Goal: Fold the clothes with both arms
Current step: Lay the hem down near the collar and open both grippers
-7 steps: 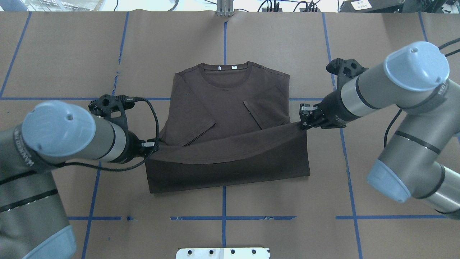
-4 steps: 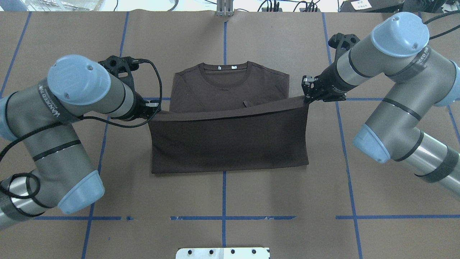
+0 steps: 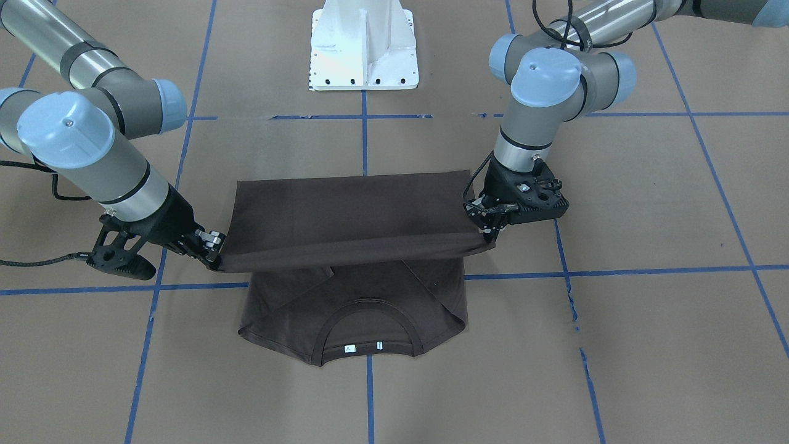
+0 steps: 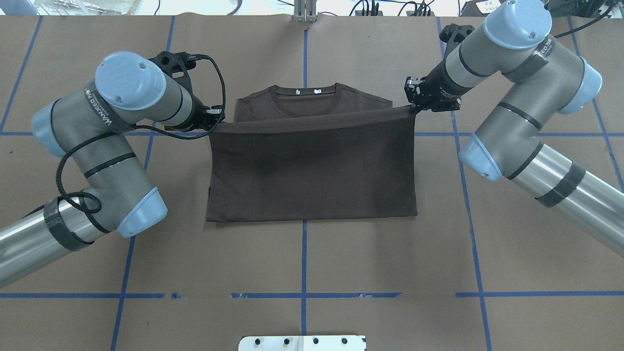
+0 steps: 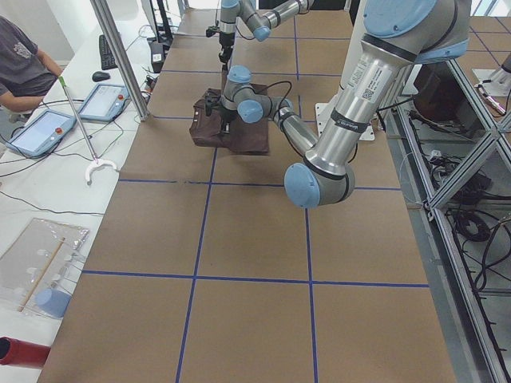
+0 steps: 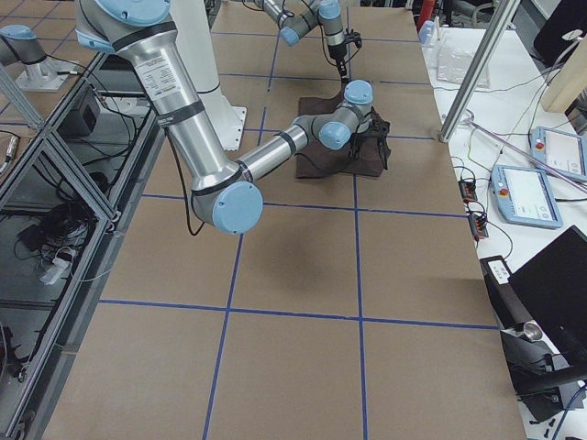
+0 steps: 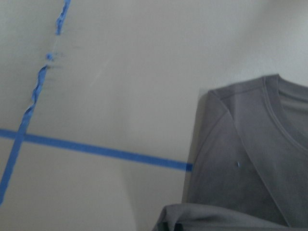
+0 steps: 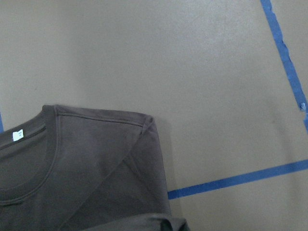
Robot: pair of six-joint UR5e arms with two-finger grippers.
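Note:
The dark brown T-shirt [image 4: 312,170] lies flat mid-table with its collar [image 4: 304,97] at the far side. Its lower half is lifted and doubled over the chest as a taut flap [image 3: 345,216]. My left gripper [image 4: 214,120] is shut on the hem's left corner, and my right gripper [image 4: 412,105] is shut on the right corner. Both hold the hem edge just above the shoulders. In the front-facing view the left gripper [image 3: 490,233] is on the right and the right gripper [image 3: 214,254] on the left. Each wrist view shows a shoulder [image 7: 250,159] [image 8: 86,173] below.
Blue tape lines [image 4: 303,295] grid the brown table cover. The white pedestal base [image 3: 363,49] stands at the robot's side. In the exterior left view a seated person [image 5: 20,68] and tablets [image 5: 40,132] are at a side bench along the table's left edge.
Both grippers have carried the hem away from the robot toward the collar. The flap now hides the sleeves and chest, and only a strip at the collar shows.

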